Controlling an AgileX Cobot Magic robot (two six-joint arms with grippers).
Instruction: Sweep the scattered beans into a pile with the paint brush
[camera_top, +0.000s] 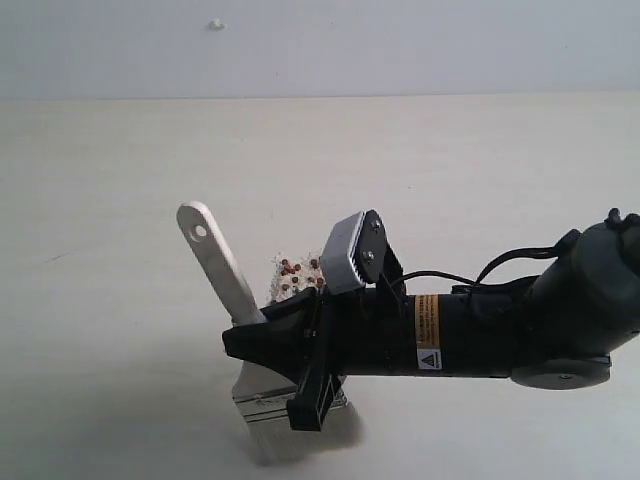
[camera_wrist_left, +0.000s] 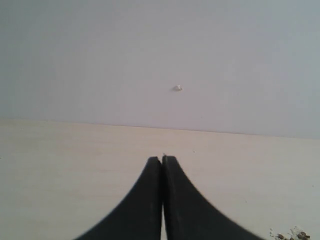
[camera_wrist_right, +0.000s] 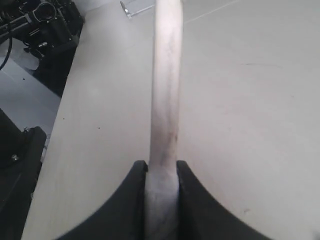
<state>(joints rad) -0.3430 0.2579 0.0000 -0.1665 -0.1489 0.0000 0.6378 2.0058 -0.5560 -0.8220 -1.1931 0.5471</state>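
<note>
The paint brush (camera_top: 218, 262) stands tilted, its bristles (camera_top: 283, 436) down on the table and its pale handle with the hole leaning up and to the left. My right gripper (camera_top: 250, 335) is shut on the lower handle just above the silver ferrule (camera_top: 262, 401). The right wrist view shows the handle (camera_wrist_right: 166, 85) clamped between the jaws of the right gripper (camera_wrist_right: 161, 167). A cluster of reddish-brown beans (camera_top: 296, 277) lies just behind the gripper, partly hidden by the wrist camera. My left gripper (camera_wrist_left: 162, 159) is shut and empty, with a few beans (camera_wrist_left: 296, 235) at the edge of its view.
The pale table (camera_top: 120, 180) meets a grey wall with a small white speck (camera_top: 217, 24). In the right wrist view the table edge (camera_wrist_right: 55, 150) drops off toward dark equipment (camera_wrist_right: 45, 30). The right arm's black forearm (camera_top: 470, 335) stretches in from the right.
</note>
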